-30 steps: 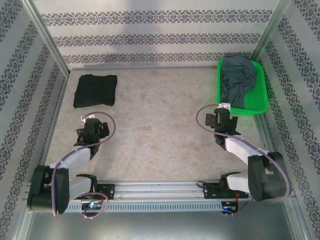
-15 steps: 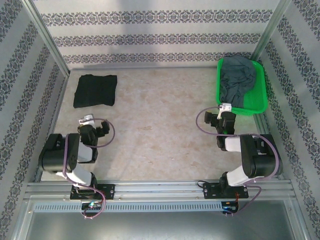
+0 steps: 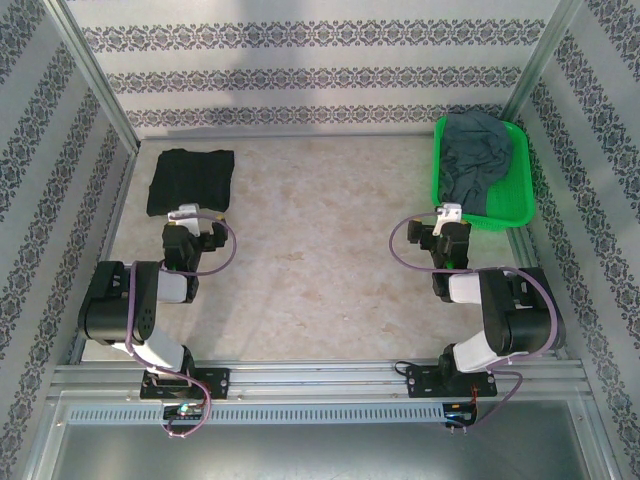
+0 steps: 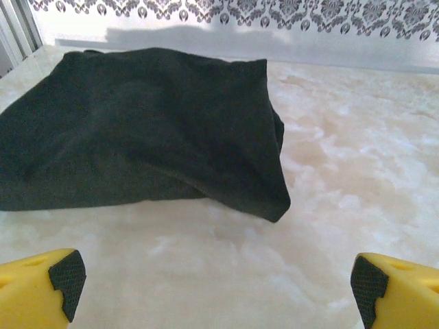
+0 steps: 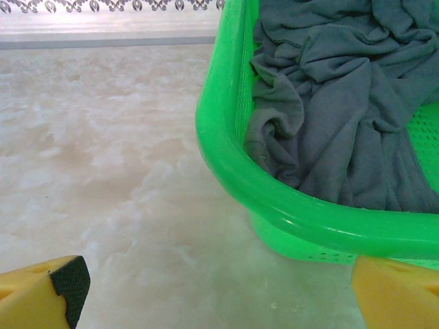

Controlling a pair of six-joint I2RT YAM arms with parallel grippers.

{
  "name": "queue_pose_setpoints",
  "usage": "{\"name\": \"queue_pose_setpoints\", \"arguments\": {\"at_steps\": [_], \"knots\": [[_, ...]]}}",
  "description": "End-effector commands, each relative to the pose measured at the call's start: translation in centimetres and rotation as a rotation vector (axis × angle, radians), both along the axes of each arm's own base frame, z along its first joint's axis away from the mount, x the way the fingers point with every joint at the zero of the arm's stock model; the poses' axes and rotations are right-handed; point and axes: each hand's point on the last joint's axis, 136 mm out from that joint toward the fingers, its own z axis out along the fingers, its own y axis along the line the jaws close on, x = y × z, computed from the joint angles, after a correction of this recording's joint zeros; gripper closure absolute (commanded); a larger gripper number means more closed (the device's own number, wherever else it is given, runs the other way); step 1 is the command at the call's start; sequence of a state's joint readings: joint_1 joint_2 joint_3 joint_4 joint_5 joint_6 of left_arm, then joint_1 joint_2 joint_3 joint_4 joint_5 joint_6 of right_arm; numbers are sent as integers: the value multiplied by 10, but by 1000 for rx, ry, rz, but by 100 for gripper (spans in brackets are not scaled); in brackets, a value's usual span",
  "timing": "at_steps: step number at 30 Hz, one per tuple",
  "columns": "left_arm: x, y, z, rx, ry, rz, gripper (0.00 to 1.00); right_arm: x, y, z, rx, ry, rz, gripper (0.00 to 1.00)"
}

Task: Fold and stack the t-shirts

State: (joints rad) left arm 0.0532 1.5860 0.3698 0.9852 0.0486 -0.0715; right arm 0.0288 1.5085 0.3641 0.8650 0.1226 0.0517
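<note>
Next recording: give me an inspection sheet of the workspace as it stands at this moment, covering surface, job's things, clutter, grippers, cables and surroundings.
Surface: table, pale marbled top, no spills visible.
Job's things: black t-shirt folded, lying flat on the table at far left; grey t-shirt crumpled inside the green basket at far right.
Clutter: nothing seen.
Grippers: left gripper open, facing the black t-shirt, apart from it; right gripper open, close to the basket's near rim, holding nothing.
Cables: purple cable looped at the left wrist, another at the right wrist; neither touches the cloth.
Surroundings: patterned walls on three sides, metal frame.
</note>
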Motion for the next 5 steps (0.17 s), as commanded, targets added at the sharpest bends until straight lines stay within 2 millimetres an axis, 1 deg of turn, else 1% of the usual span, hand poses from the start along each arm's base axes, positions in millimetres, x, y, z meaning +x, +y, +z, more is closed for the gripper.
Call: {"name": "queue_pose_setpoints", "arguments": {"at_steps": [1,5], "knots": [[-3,-2,-5,18,20,-12,0,8,5,14,-8,-50,26,2],[-2,-2,-4,18,19,-13,0,8,8,14,-3,-49,49,2]]}}
